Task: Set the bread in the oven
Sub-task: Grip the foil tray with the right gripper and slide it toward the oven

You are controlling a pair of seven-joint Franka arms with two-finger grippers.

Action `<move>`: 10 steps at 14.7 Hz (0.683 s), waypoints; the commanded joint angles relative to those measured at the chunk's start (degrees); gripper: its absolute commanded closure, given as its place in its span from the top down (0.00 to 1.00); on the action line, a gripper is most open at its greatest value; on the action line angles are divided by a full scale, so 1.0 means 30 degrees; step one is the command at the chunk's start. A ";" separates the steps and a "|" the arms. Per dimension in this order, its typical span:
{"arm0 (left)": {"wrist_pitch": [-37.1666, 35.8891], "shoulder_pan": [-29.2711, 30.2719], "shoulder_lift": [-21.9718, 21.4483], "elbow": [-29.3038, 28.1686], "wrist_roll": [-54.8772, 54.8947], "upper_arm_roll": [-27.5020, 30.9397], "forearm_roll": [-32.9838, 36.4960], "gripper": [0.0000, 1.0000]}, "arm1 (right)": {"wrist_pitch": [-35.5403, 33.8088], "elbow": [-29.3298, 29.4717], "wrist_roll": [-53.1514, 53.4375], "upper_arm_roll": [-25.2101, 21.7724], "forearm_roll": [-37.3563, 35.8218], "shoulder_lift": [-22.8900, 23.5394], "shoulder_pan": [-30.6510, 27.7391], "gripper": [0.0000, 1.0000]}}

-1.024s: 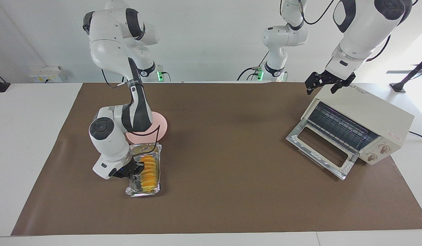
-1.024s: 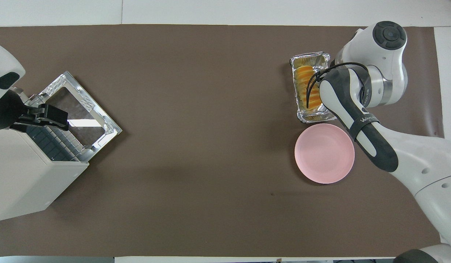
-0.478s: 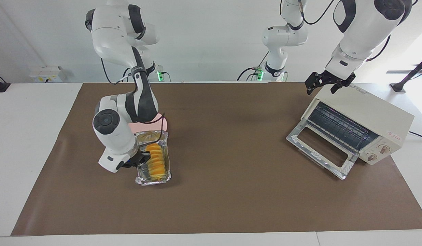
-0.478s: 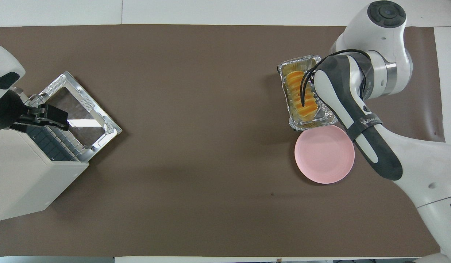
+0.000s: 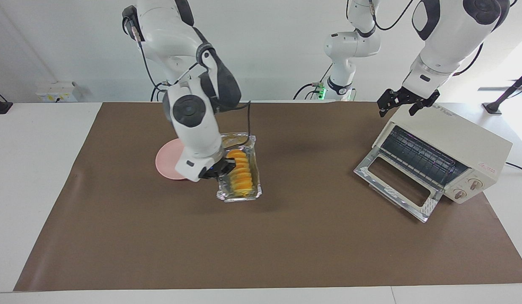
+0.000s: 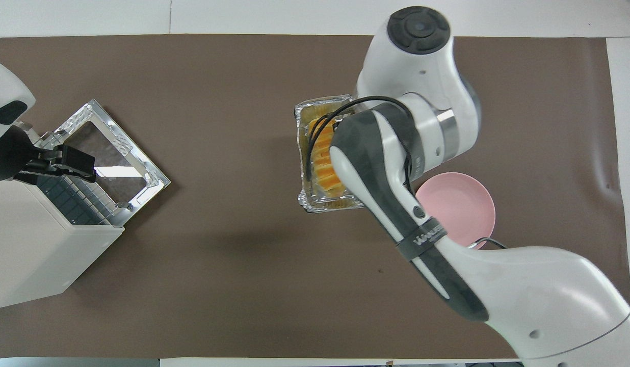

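You are seeing the right gripper (image 5: 222, 169) clamping the foil tray (image 5: 252, 195) with the bread (image 5: 240, 175) above the mat, while the left gripper (image 5: 404, 101) is waiting, spread wide, over the open oven (image 5: 463, 139).

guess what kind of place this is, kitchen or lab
Most likely a robotics lab staged as a kitchen: Franka arms bolted at a paper-covered table, a toaster oven with its door down, and bread in a foil tray.
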 commanded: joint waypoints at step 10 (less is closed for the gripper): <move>-0.0007 0.0349 -0.0469 -0.0369 0.0067 -0.0211 -0.0146 1.00 | 0.9573 -0.8164 0.3631 -0.0150 0.0327 -0.1107 0.3025 0.00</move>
